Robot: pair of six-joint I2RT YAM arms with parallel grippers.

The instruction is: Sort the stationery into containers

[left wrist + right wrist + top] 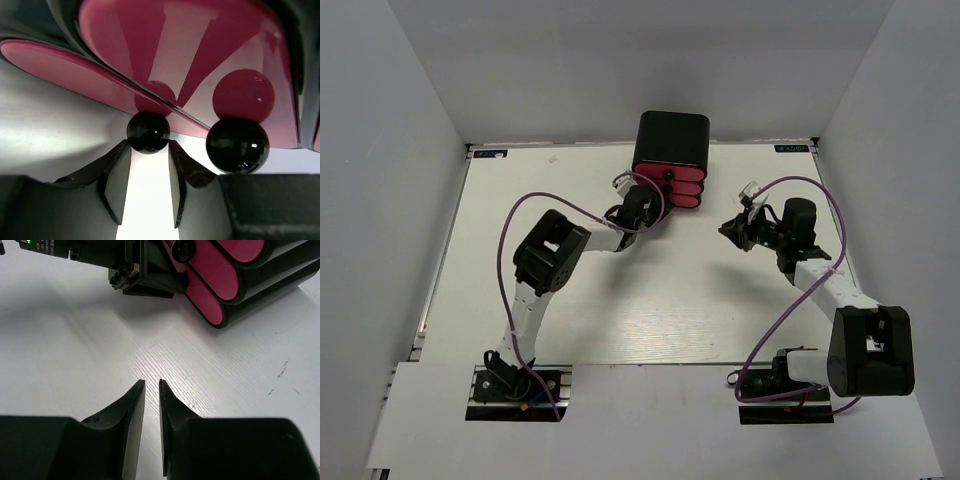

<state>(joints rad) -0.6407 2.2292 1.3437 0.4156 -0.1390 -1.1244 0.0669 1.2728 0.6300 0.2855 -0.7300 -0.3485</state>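
Your left pincer (148, 150) stands narrowly parted, its tips at the sides of a black knob (148, 131) dead ahead; you cannot tell whether they pinch it. Just beyond rise the pink drawers (215, 50). Your right pincer (152, 382), a bare slit and empty, hovers over the counter (75, 340), with the cabinet (280, 285) ahead to its right.

Glossy black cabinet with pink drawers (672, 140) blocks far centre. Left gripper (148, 151) crowds its round black knobs (237, 145). White tabletop (650, 310) in front is open.
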